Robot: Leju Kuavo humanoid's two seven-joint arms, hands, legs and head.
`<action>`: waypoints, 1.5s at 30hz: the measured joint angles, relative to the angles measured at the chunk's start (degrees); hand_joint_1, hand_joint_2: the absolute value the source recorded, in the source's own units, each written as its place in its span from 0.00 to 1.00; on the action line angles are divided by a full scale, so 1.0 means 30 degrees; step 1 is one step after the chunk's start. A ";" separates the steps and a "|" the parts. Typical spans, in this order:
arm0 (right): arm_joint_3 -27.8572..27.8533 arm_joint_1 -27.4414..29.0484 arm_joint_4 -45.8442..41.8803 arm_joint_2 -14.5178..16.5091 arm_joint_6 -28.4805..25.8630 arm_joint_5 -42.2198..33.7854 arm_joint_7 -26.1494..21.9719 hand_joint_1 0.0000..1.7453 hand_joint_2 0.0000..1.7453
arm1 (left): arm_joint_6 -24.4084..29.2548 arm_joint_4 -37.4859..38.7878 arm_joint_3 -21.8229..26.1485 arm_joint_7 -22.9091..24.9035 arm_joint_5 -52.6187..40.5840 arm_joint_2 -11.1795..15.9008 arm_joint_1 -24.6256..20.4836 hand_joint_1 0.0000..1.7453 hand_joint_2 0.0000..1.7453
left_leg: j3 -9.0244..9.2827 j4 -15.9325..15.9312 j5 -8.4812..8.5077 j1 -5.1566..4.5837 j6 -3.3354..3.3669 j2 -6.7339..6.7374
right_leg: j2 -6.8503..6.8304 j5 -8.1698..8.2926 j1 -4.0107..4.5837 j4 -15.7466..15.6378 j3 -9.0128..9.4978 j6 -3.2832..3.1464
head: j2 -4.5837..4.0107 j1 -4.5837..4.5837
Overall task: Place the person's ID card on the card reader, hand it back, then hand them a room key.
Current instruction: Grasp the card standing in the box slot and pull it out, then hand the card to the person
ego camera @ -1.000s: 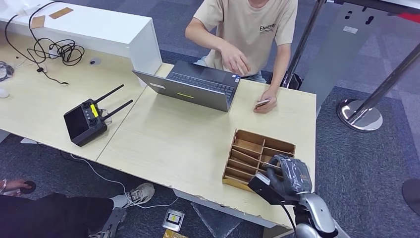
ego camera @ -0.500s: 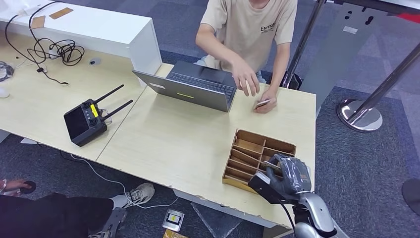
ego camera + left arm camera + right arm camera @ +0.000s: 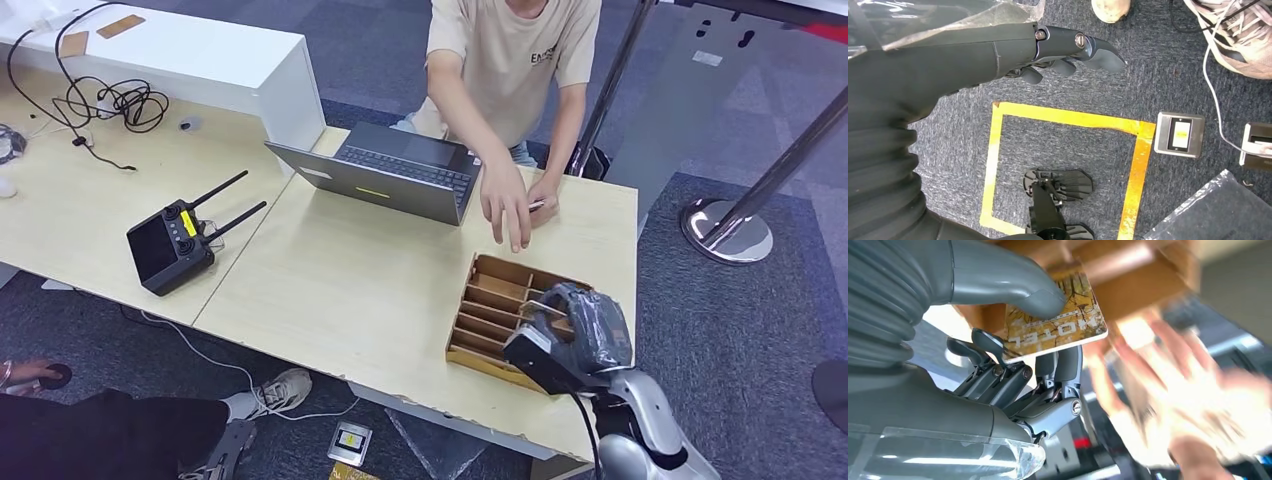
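Head view, right hand: the right hand hovers over the wooden divided tray at the near right corner of the desk, its fingers closed around a thin card seen edge-on.
Head view, person: a person's hand reaches across the desk toward the tray, fingers pointing at the robot; their other hand rests behind it beside the laptop.
Head view, other things: a black remote with two antennas lies well apart on the left.
Left wrist view: the left hand hangs over carpet with yellow tape, fingers loosely apart, holding nothing.
Right wrist view: thumb and fingers pinch the room key, a gold card printed "HOTEL"; a blurred open palm waits just beyond it.
Step in hand: handing over the room key, likely the last step.
Next move: carry the card out to the waiting palm, then loosen the pinch only once the person has it.
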 joint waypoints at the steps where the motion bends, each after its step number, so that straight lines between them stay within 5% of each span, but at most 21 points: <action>1: -0.0107 -0.0135 -0.0445 0.0004 0.0031 0.0087 -0.0055 1.00 1.00 | 0.0000 0.0000 -0.0007 -0.0038 -0.0002 0.0002 0.0004 0.00 1.00 | -0.0005 0.0000 0.0000 0.0001 0.0000 0.0000 | -0.0001 -0.0001 0.0001 0.0001 -0.0001 0.0000 | 0.0000 0.0002; 11: -0.0554 -0.4494 -0.5402 0.0448 0.1508 0.0971 -0.0097 1.00 1.00 | -0.0007 0.0000 -0.0150 -0.0157 -0.0089 0.0073 0.0010 0.00 1.00 | -0.0028 0.0000 0.0006 0.0000 -0.0002 0.0008 | 0.0003 0.0006 0.0000 0.0015 -0.0014 -0.0003 | 0.0000 0.0005; 18: -0.0203 -0.8325 -0.5936 0.1133 0.2264 -0.0231 -0.0906 1.00 1.00 | -0.0277 -0.0004 -0.0505 0.0013 -0.0627 0.0060 -0.0232 0.00 1.00 | -0.0049 0.0000 0.0005 0.0000 -0.0003 0.0000 | 0.0000 0.0005 0.0000 0.0016 -0.0031 -0.0003 | 0.0000 0.0003; 31: 0.1345 -1.4367 0.2798 0.2749 0.2129 0.1051 -0.2722 1.00 1.00 | -0.0745 -0.0042 -0.1557 0.0594 -0.1453 -0.0084 -0.1047 0.00 1.00 | -0.0077 0.0001 0.0005 0.0002 -0.0004 -0.0020 | -0.0007 0.0007 0.0002 0.0022 -0.0051 -0.0003 | 0.0000 0.0000; 45: 0.2789 -1.6067 1.0698 0.3993 0.3220 0.1870 -0.3188 1.00 1.00 | -0.0780 -0.0051 -0.2062 0.0643 -0.1546 -0.0199 -0.1214 0.00 1.00 | -0.0087 0.0003 0.0002 0.0002 -0.0004 -0.0030 | -0.0006 0.0005 0.0002 0.0021 -0.0071 -0.0002 | 0.0000 0.0000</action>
